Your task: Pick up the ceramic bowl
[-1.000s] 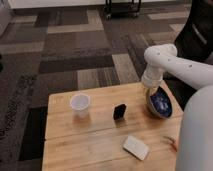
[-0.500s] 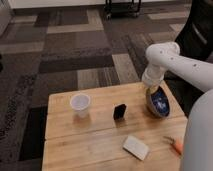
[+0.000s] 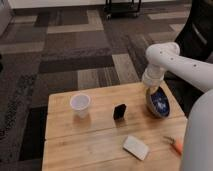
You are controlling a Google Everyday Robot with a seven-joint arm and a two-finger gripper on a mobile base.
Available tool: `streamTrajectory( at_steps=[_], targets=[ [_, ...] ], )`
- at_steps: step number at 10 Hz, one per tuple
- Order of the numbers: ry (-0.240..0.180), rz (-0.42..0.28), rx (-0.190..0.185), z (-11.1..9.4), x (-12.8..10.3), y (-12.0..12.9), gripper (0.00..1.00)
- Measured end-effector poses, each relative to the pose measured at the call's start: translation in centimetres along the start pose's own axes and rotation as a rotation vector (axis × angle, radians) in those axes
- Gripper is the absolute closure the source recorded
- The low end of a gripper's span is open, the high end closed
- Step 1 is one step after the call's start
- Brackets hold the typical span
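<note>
Overhead, a light wooden table (image 3: 100, 145) stands on patterned grey carpet. Above its right side hangs the ceramic bowl (image 3: 158, 103), wide, shallow, glossy dark blue with pale speckles, tipped up on its side. The white robot arm's gripper (image 3: 151, 91) reaches down onto the bowl's upper left rim; it grips the rim. Left of the bowl stands a small black block (image 3: 119, 111), further left a small white cup (image 3: 80, 105). Nearer the bowl's front lie a flat white pad (image 3: 136, 147) and an orange object (image 3: 176, 145).

Soft, even indoor light, blurry throughout; the hand (image 3: 151, 90) casts little shadow.
</note>
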Motion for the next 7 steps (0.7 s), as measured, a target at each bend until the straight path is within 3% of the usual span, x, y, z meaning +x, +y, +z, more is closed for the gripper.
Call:
streamTrajectory(
  at_steps=[4,6,7],
  targets=[
    [-0.016,-0.019,-0.007,-1.1,0.0,0.8,1.00],
    [-0.070,-0.063,-0.016,-3.4,-0.2,2.7,1.00],
    [-0.072,-0.061,-0.016,-3.5,-0.2,2.6,1.00]
  ],
)
